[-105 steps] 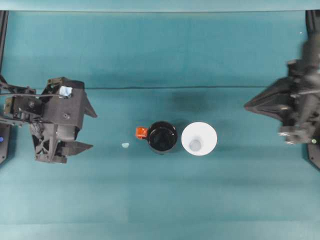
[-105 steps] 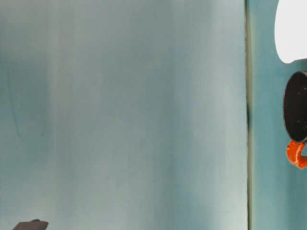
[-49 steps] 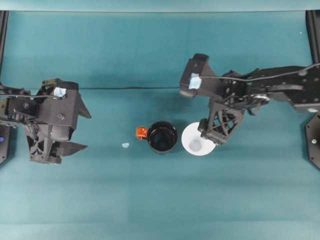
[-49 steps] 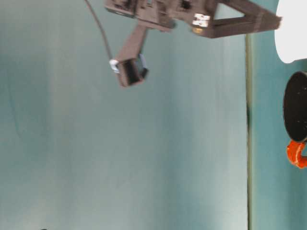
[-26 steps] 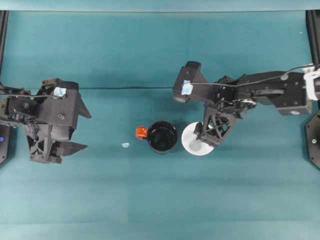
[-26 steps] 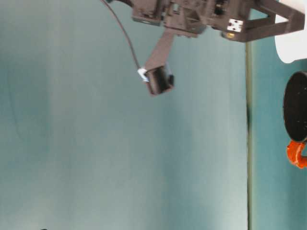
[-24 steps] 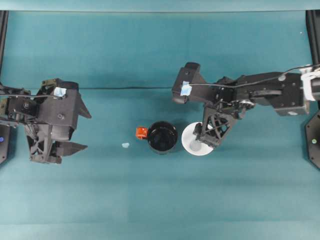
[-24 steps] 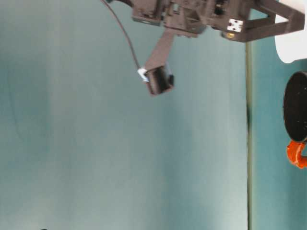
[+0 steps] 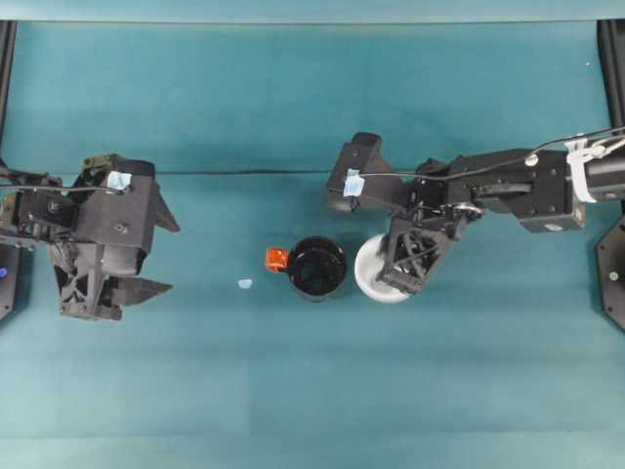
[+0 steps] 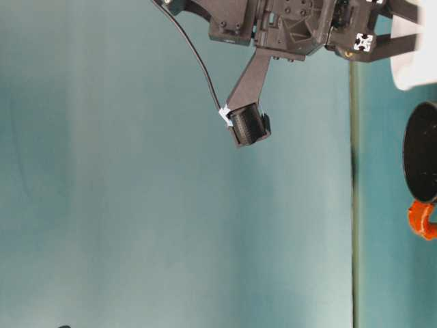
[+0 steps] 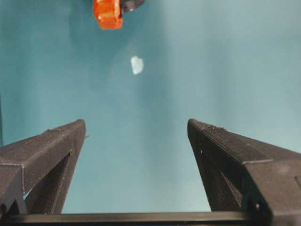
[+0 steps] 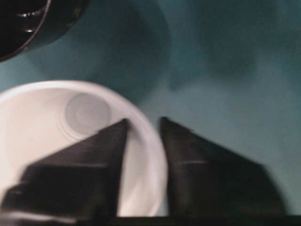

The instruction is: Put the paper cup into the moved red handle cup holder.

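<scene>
The holder (image 9: 317, 268) stands near the middle of the table (image 9: 293, 391), its handle (image 9: 276, 259) toward the left edge. The cup (image 9: 374, 277) stands just beside it on the right, apart from it. A scrap (image 9: 244, 284) lies left of the handle. The right gripper (image 9: 402, 276) is at the cup, one finger (image 12: 80, 165) inside the rim, the other outside. The left gripper (image 9: 137, 259) sits near the left edge.

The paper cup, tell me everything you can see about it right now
The paper cup is plain white and conical, with a wide round rim narrowing to a small greyish base. It stands upright on the teal table, mouth up and empty, just beside the red handle cup holder. The right gripper straddles its rim wall, one finger inside and the other outside. Whether the pads press the wall yet is unclear.
</scene>
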